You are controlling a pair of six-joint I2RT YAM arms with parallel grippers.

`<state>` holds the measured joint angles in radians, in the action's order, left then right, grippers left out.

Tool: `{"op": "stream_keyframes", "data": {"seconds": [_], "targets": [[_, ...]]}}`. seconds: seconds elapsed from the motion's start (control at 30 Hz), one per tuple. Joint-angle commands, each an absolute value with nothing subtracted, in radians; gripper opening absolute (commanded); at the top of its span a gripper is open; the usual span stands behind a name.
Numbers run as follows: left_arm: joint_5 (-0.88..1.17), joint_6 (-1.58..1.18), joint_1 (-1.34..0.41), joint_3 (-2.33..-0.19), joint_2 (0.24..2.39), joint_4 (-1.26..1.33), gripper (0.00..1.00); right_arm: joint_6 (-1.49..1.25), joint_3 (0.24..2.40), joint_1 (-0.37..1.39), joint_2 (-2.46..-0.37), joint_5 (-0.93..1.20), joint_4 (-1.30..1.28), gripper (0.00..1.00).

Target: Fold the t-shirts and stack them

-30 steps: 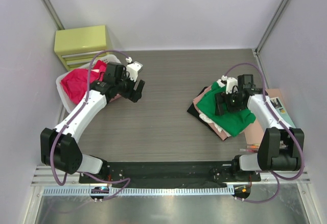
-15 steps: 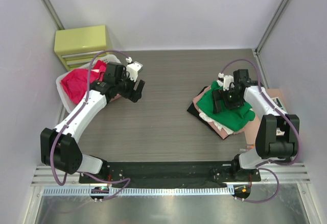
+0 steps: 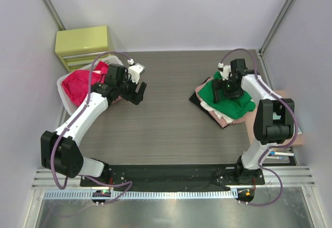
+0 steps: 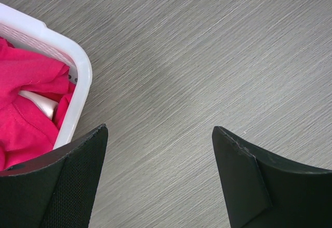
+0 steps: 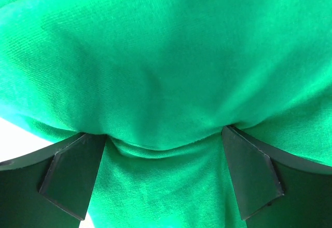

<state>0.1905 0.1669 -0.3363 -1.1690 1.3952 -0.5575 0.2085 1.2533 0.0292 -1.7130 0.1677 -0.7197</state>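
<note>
I am looking down on a grey wood-grain bench (image 3: 166, 119) closed in by pale walls with metal posts in the far corners. My landmark is the white slatted basket (image 4: 83, 85). A yellow-green drawer unit (image 3: 83, 43) stands just behind it.

Red t-shirts (image 3: 78, 85) are heaped inside the basket, with a bit of pale cloth showing among them.

The left hand (image 4: 158, 134) hangs over bare bench just beside the basket's near corner. Its jaws are spread wide, and it holds and touches nothing.

Well away from the basket, across the bench, the green t-shirt (image 3: 236, 106) lies on top of a pile of pale pink, white and black shirts (image 3: 220, 119).

The right hand (image 5: 163, 134) is down on that green t-shirt, unclenched. Its fingers (image 5: 72, 171) stand wide apart and press into the cloth, with a soft fold bulging between them.
</note>
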Motion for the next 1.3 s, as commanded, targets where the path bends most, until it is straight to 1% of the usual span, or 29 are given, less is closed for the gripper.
{"op": "stream_keyframes", "data": {"seconds": [0.0, 0.07, 0.17, 0.27, 0.4, 0.5, 0.6, 0.87, 1.1, 1.27], "targets": [[0.179, 0.187, -0.334, -1.161, 1.350, -0.532, 0.82, 0.167, 1.368, 0.026, -1.842, 0.041, -0.538, 1.00], [0.181, 0.189, -0.334, -1.163, 1.347, -0.537, 0.83, 0.147, 1.422, 0.026, -1.913, 0.003, -0.532, 1.00], [0.181, 0.189, -0.333, -1.166, 1.341, -0.545, 0.82, 0.124, 1.579, 0.026, -2.023, -0.054, -0.532, 1.00], [0.175, 0.192, -0.333, -1.169, 1.335, -0.554, 0.82, 0.112, 1.681, 0.026, -2.126, -0.087, -0.538, 1.00], [0.158, 0.201, -0.333, -1.161, 1.324, -0.558, 0.82, 0.080, 1.915, 0.012, -2.262, -0.121, -0.581, 1.00], [0.149, 0.209, -0.333, -1.155, 1.316, -0.560, 0.83, 0.054, 2.024, -0.037, -2.338, -0.129, -0.612, 1.00], [0.150, 0.210, -0.333, -1.147, 1.310, -0.560, 0.83, 0.049, 2.042, -0.074, -2.358, -0.133, -0.618, 1.00], [0.181, 0.198, -0.334, -1.167, 1.351, -0.557, 0.83, 0.080, 2.009, -0.196, -2.330, -0.112, -0.603, 1.00], [0.184, 0.198, -0.333, -1.167, 1.355, -0.558, 0.82, 0.094, 2.029, -0.250, -2.339, -0.127, -0.604, 1.00], [0.183, 0.199, -0.333, -1.147, 1.339, -0.557, 0.83, 0.095, 2.022, -0.258, -2.347, -0.127, -0.600, 1.00]]}}
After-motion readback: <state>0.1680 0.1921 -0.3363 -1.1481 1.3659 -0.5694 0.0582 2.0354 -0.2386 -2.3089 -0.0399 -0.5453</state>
